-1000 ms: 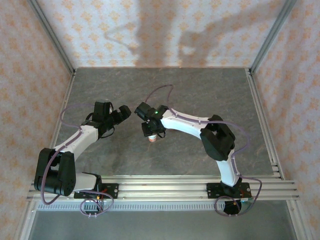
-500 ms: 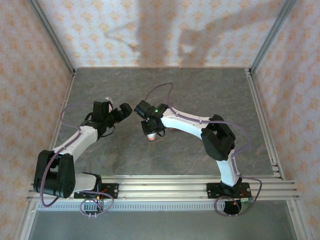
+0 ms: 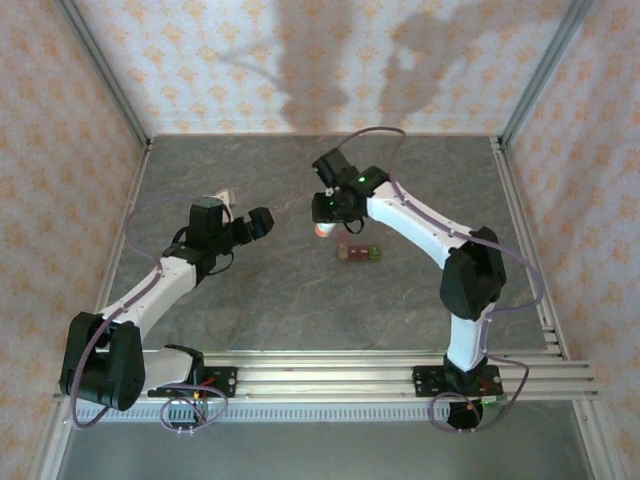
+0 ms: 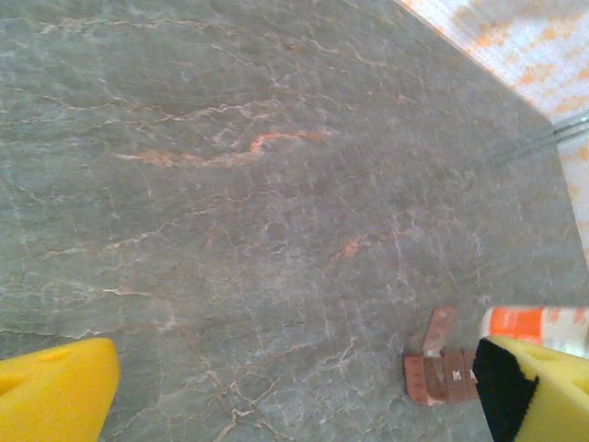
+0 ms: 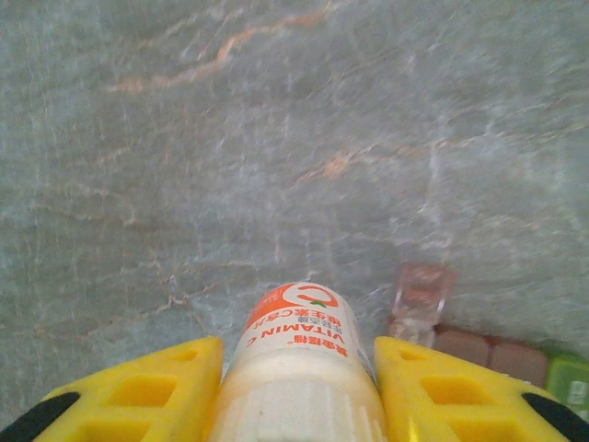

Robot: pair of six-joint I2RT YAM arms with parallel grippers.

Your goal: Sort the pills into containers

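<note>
The containers, a short strip of three red-brown cubes and one green, are lying on the table just off the right-finger side of our right gripper. One clear lid is standing open at the strip's end nearest that gripper. The right gripper is clamping a small white bottle, whose orange end is pointing away from the fingers and hanging above bare table beside the strip. We cannot tell whether its mouth is open. Our left gripper is waiting with its fingers wide apart and nothing between them, and the strip is sitting some way off to its right.

We are judging this as the approach to pouring, with the pills presumably inside the bottle. To do it well, we are aiming to slide the bottle sideways toward our right finger until it is sitting over the open cube. We are planning to stay low and tip slowly so only a few pills drop. The strip looks light, so steadying it with the free gripper seems wise
</note>
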